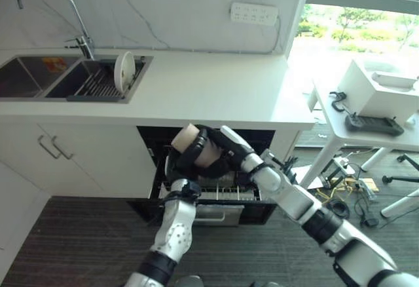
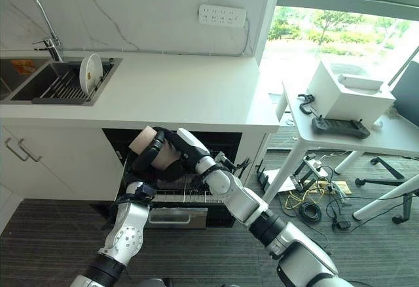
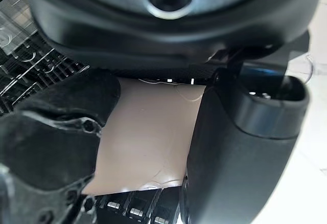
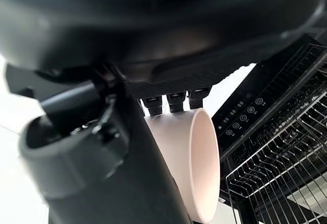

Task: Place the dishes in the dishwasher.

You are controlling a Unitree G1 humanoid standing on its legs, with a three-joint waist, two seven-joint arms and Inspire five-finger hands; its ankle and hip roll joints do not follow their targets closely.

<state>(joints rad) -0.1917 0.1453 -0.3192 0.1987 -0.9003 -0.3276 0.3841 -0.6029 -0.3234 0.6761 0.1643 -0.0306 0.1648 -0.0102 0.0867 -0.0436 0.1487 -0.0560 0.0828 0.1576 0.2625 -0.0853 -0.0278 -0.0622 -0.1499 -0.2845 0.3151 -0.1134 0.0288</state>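
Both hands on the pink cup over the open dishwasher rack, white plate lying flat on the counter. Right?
Not quite. The white plate stands on edge in the sink rack, not flat on the counter; the left eye view shows it. The rest holds: the left hand grips the pink cup over the open dishwasher rack, and the right hand is still open around it.

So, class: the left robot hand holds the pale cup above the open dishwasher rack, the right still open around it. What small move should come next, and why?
Probably close the right hand on the cup. Only the left robot hand grips it above the wires and the right is still open around it, so it isn't seated yet.
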